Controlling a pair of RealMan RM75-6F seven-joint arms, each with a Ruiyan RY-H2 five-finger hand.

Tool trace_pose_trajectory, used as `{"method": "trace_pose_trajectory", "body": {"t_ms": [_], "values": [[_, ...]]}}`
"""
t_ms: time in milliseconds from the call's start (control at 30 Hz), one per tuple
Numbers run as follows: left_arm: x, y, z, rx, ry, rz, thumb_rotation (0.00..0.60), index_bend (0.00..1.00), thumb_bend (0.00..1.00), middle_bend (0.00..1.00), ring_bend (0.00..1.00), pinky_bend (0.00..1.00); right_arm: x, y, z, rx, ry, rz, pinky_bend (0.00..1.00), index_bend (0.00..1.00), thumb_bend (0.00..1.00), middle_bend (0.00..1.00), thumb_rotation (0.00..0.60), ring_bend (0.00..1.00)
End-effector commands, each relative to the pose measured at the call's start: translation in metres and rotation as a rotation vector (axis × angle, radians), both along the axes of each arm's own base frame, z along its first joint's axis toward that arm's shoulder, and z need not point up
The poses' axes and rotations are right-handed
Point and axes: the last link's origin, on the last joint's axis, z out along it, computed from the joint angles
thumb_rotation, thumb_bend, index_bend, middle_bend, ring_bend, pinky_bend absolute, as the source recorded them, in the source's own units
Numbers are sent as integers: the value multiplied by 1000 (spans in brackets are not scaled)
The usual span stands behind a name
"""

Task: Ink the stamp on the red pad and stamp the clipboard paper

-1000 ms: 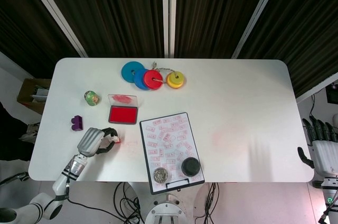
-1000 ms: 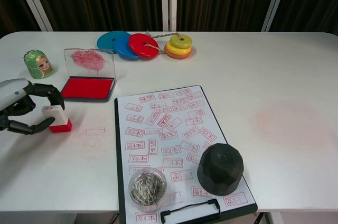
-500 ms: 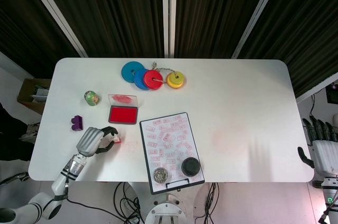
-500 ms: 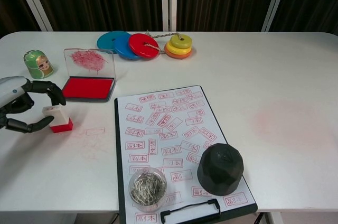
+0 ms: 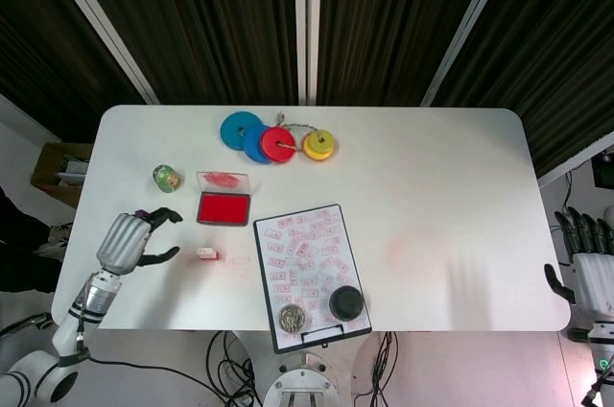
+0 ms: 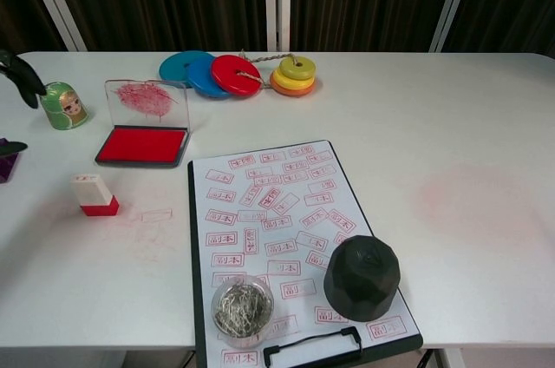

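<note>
White worktop (image 6: 486, 116) carries the stamp (image 6: 94, 194), upright, in front of red pad (image 6: 143, 146), left of clipboard (image 6: 290, 246). Left robot hand (image 5: 129, 239) fingers spread, empty, apart from stamp; right robot hand (image 5: 587, 268) spread, off the edge

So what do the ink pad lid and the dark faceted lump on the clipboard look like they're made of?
Ink pad lid: clear hard plastic, probably; the table shows through its red smears. Faceted lump: matte black, flat facets, no shine; could be moulded plastic or stone, unclear.

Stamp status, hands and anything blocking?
Both hands, left hand and right hand, open. Stamp upright on table. Black weight and clip jar on clipboard.
</note>
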Motion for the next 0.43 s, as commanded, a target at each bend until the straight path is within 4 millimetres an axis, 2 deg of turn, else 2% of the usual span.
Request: {"method": "trace_pose_trajectory", "body": {"t_ms": [33, 67, 100, 167, 200, 300, 433], "values": [[-19, -27, 81, 165, 230, 160, 542, 303, 158, 253, 318, 514, 2, 1, 2, -9, -2, 11, 0, 0, 284, 0, 600, 0], [-23, -31, 93, 200, 276, 195, 444, 261, 158, 200, 213, 384, 3, 1, 2, -13, -1, 21, 0, 0, 283, 0, 600, 0], [-25, -37, 104, 231, 312, 229, 339, 231, 159, 165, 157, 305, 5, 2, 2, -17, 1, 35, 0, 0, 279, 0, 600, 0], [-29, -50, 122, 274, 362, 297, 67, 181, 156, 116, 98, 215, 8, 2, 3, -29, 15, 74, 0, 0, 267, 0, 600, 0], [-31, -57, 127, 273, 377, 324, 4, 170, 157, 108, 92, 204, 8, 3, 2, -27, 21, 88, 0, 0, 262, 0, 600, 0], [-35, -70, 132, 263, 407, 342, 0, 163, 157, 106, 91, 203, 10, 4, 0, -9, 21, 104, 0, 0, 258, 0, 600, 0], [-38, -77, 128, 245, 398, 361, 0, 161, 157, 105, 91, 202, 10, 3, -4, 12, 29, 99, 0, 0, 259, 0, 600, 0]]}}
